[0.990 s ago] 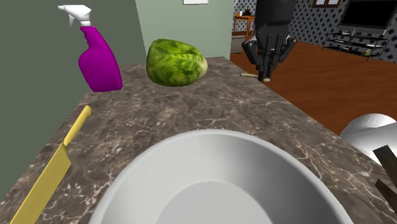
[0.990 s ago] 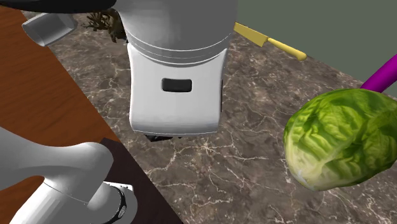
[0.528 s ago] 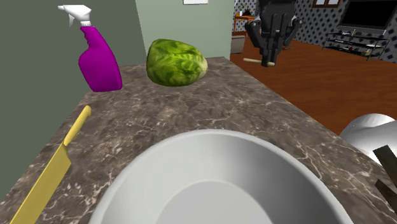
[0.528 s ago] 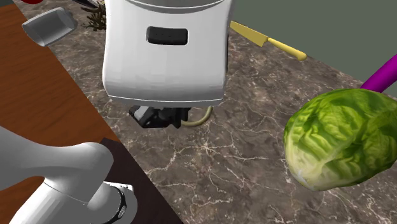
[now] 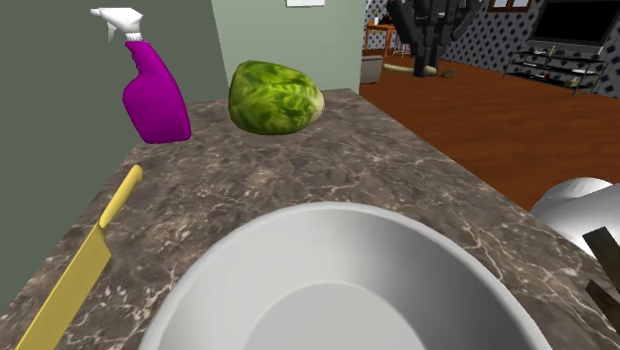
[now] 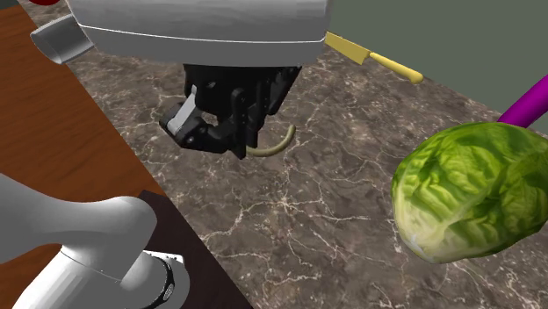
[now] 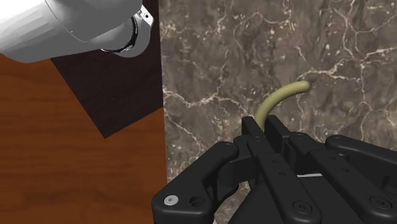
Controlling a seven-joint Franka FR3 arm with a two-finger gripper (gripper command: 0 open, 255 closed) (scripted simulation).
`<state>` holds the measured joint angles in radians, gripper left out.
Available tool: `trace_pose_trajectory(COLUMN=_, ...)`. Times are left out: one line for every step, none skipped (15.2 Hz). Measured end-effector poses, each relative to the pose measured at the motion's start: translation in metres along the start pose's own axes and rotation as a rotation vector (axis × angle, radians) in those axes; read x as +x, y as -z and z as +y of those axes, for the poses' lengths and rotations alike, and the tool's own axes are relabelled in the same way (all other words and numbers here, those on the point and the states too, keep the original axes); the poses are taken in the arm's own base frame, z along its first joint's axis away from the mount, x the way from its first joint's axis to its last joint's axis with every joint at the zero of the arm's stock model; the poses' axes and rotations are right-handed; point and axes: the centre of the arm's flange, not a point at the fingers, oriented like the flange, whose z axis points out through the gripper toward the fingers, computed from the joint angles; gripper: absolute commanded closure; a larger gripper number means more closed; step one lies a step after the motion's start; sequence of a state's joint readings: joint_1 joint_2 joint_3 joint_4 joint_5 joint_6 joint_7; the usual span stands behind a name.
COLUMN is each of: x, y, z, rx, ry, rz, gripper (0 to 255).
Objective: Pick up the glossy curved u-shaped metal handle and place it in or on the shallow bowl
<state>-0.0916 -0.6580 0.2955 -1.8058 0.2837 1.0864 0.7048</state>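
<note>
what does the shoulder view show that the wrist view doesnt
Shoulder view adds the white bowl, lettuce, purple spray bottle and yellow knife. Wrist view adds a close look at the olive handle, its curved end poking out of the tool. Both share the tool shut on the handle, the marble counter and the wood floor.

At the upper right of the frame the black gripper (image 5: 425, 58) hangs above the marble counter with a pale curved handle (image 5: 421, 71) at its fingertips. A large white bowl (image 5: 328, 211) takes up the lower middle of the marble counter (image 5: 338, 159). A yellow knife (image 5: 84, 268) lies at lower left. A purple spray bottle (image 5: 154, 99) and a green lettuce (image 5: 275, 96) stand along the far edge.
</note>
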Motion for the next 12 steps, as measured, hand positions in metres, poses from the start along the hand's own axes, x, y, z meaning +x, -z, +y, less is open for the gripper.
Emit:
trace_pose_trajectory(x=-0.005, y=0.0, z=-0.005, rx=0.0, ry=0.0, rz=0.0, gripper=255)
trace_pose_trajectory(x=-0.012, y=0.0, z=-0.011, rx=0.0, ry=0.001, rz=0.0, gripper=255)
trace_pose_trajectory(x=-0.02, y=0.0, z=-0.019, rx=0.0, ry=0.001, rz=0.0, gripper=255)
trace_pose_trajectory(x=-0.031, y=-0.004, z=-0.024, rx=-0.001, ry=0.001, rz=0.0, gripper=255)
trace_pose_trajectory(x=-0.04, y=-0.005, z=-0.034, rx=0.0, ry=0.001, rz=0.001, gripper=255)
trace_pose_trajectory(x=-0.049, y=-0.004, z=-0.044, rx=0.0, ry=0.002, rz=0.001, gripper=255)
trace_pose_trajectory(x=-0.061, y=-0.005, z=-0.052, rx=-0.001, ry=0.001, rz=0.001, gripper=255)
trace_pose_trajectory(x=-0.071, y=-0.007, z=-0.061, rx=0.0, ry=0.001, rz=0.001, gripper=255)
trace_pose_trajectory(x=-0.082, y=-0.007, z=-0.07, rx=-0.001, ry=0.002, rz=0.001, gripper=255)
trace_pose_trajectory(x=-0.09, y=-0.008, z=-0.077, rx=-0.001, ry=0.001, rz=0.001, gripper=255)
trace_pose_trajectory(x=-0.098, y=-0.01, z=-0.088, rx=-0.001, ry=0.002, rz=0.001, gripper=255)
trace_pose_trajectory(x=-0.109, y=-0.013, z=-0.096, rx=-0.001, ry=0.001, rz=0.001, gripper=255)
